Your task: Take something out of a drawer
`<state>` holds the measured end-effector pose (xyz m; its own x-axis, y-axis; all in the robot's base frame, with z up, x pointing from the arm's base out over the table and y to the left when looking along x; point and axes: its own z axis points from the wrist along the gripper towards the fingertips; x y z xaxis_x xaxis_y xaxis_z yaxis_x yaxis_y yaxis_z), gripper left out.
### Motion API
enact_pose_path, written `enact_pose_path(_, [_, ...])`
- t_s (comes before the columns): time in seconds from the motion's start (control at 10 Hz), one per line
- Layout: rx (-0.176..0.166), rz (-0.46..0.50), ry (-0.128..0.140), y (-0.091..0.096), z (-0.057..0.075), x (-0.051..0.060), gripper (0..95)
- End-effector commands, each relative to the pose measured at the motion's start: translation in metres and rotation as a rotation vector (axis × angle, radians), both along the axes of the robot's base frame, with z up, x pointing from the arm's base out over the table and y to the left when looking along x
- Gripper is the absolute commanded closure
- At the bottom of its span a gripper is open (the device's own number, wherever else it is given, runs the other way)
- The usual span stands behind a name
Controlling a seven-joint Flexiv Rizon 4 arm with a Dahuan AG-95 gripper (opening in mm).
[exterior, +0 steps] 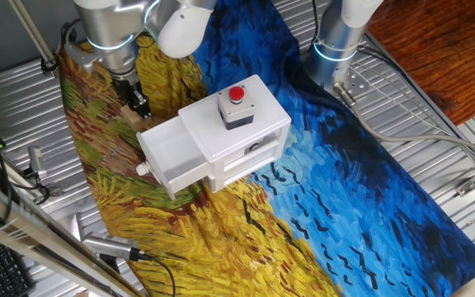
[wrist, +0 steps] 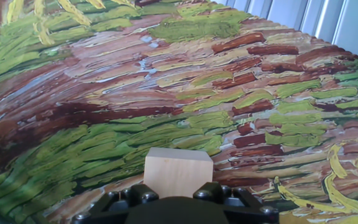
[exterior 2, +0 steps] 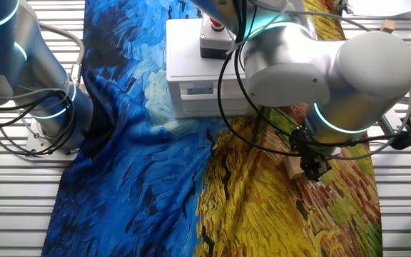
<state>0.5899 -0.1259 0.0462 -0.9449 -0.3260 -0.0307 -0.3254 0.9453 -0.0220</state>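
One block point(wrist: 178, 172) sits on the cloth point(wrist: 166, 81) beside the box point(exterior: 229, 136). Its drawer point(exterior: 180, 153) is open. I cannot tell if the gripper point(exterior: 139, 104) holds the block.

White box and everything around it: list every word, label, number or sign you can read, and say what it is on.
No text can be read in any view.
White box: its lower front carries a small dark mark, too blurred to read.
Red button unit on top of the box: no lettering shows.
Painted cloth: brushstroke pattern only, no writing.
Wooden block: plain.

A matt pale wooden block point(wrist: 178, 172) lies on painted-looking cloth point(wrist: 166, 81); the drawer point(exterior: 180, 153) is smooth white plastic.
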Motion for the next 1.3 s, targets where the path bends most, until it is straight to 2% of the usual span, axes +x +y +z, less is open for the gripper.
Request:
enact_pose_path(0.1, [-0.001,0.001,-0.001,0.000,0.000,0.000,57.0])
enact_pose_path(0.3, [0.000,0.005,-0.001,0.000,0.000,0.000,57.0])
enact_pose_path(0.4, [0.000,0.009,-0.002,0.000,0.000,0.000,38.0])
enact_pose_path(0.8, [0.007,0.022,-0.004,0.000,0.002,0.000,38.0])
enact_pose_path(0.9, [0.010,0.027,-0.003,0.000,0.008,0.000,19.0])
enact_pose_path(1.0, [0.010,0.032,-0.002,0.000,0.011,0.000,19.0])
enact_pose_path(1.2, [0.011,0.042,0.002,0.001,0.032,0.000,19.0])
enact_pose_path(1.3, [0.010,0.049,0.005,0.002,0.046,-0.002,19.0])
